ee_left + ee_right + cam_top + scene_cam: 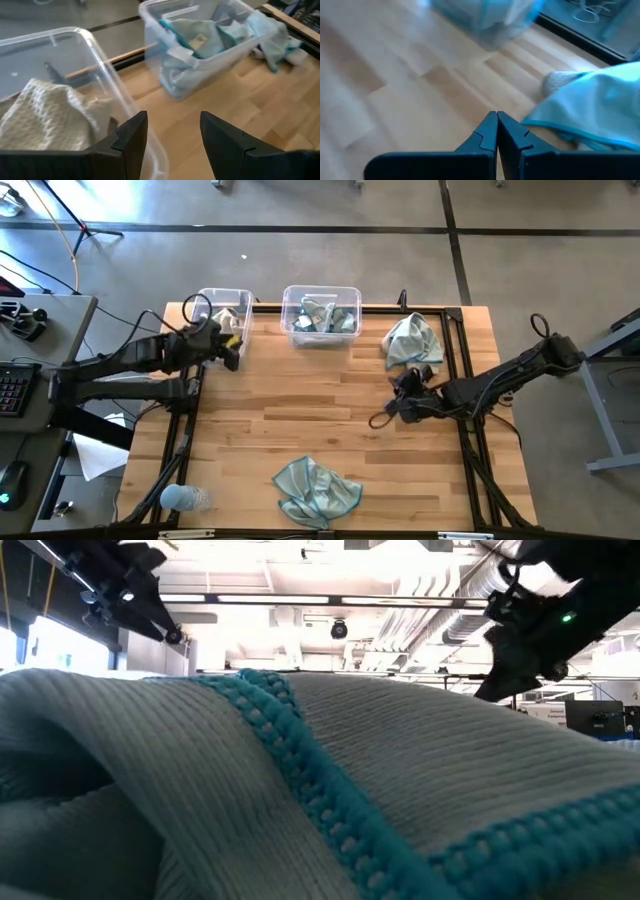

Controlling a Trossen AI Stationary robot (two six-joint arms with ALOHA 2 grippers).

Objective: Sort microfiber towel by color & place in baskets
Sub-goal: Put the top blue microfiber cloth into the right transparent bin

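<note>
Left gripper [232, 348] sits at the near right corner of the left basket [222, 296], fingers [131, 135] spread apart with bare air between them, nothing held; in its wrist view one finger overlaps the tub's clear rim, the other is over the wooden table [300, 420]. Just ahead of that gripper, inside the left basket, lies a beige-grey towel [42, 112] bunched against the wall. Further ahead and to its side is the right basket [321, 292], holding several teal-blue towels [200, 42] piled up to the rim. Right gripper [400, 408] hovers low over the table near the right edge, jaws pressed fully together, gripping nothing. Just beside it, toward the far edge, is a loose teal-blue towel [412, 340] crumpled on the wood; the right wrist view shows its hemmed edge [592, 107] next to the closed fingertips, apart from them. Well away from both grippers, at the table's near edge, lies another teal-blue towel [315, 492] in a heap; it fills the low view right up against the lens, so only the ribbed weave and teal stitched border show there.
</note>
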